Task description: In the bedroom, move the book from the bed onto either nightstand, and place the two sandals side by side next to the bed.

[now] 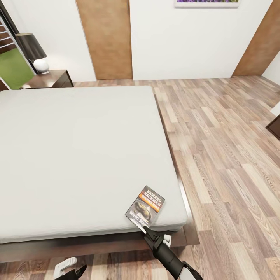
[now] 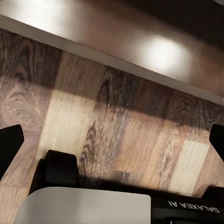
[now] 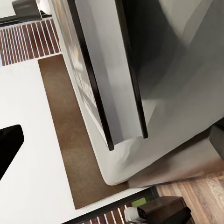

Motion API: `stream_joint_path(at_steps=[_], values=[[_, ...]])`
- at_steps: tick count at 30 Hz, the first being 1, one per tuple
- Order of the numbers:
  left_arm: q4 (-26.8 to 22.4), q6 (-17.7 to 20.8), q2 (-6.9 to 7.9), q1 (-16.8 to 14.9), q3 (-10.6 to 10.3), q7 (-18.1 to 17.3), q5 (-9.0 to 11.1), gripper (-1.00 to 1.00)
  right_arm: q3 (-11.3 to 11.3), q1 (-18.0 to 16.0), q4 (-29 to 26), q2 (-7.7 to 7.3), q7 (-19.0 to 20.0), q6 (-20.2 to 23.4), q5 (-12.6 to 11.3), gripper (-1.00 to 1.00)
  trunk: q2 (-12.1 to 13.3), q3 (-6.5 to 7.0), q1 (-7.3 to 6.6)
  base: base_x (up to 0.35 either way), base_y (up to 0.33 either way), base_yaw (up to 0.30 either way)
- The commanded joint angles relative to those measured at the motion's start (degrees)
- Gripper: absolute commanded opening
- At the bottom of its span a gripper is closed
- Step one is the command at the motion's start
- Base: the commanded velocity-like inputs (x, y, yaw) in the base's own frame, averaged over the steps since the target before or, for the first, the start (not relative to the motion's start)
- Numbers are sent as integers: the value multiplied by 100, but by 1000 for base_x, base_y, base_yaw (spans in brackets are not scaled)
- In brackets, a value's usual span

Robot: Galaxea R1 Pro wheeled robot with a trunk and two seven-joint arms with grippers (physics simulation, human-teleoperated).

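Pale grey-white mattress of the bed (image 1: 77, 155) fills most of the head view, with the book (image 1: 145, 206) at its near right corner, its lower edge at the mattress rim, directly above the right hand (image 1: 144, 229). Dark cover, white lettering and an orange band identify the book as a thick hardcover. It is judged stiff, unlikely to bend if lifted by one corner, and its glossy cover may slip between smooth fingers. The edge nearest the mattress rim is judged the best place to take hold, since a finger can pass beneath it there. The right wrist view shows a thick dark-edged slab seen close up, probably the book (image 3: 109, 74), standing tilted off the pale mattress, with two dark fingertips (image 3: 9, 144) at the left and right frame edges. The right hand reaches up to the book's lower edge; its fingers are spread, not pinching the cover. The left hand (image 1: 70, 272) hangs low beside the bed frame; its wrist view shows two dark fingertips (image 2: 9, 144) set wide apart over the wood-plank floor (image 2: 116, 130), holding nothing. The nightstand (image 1: 52, 79), bearing a lamp (image 1: 34, 52), stands at the far left corner of the bed, well apart from the book.
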Motion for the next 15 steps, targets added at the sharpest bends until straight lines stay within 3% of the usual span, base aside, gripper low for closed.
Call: stream_joint_path(at_steps=[1,6,15], values=[[1,45,-3,-2,19,-32,52,100,-13,-2,1,2,11,60,-31,100,-1,-3,0,0,11,0],[2,44,3,-2,24,-32,52,100,-13,-2,1,3,11,60,-31,100,-1,-3,0,0,114,0],[-1,43,-5,-2,19,-28,52,100,-13,-2,1,2,11,60,-31,100,-1,-3,0,0,13,0]])
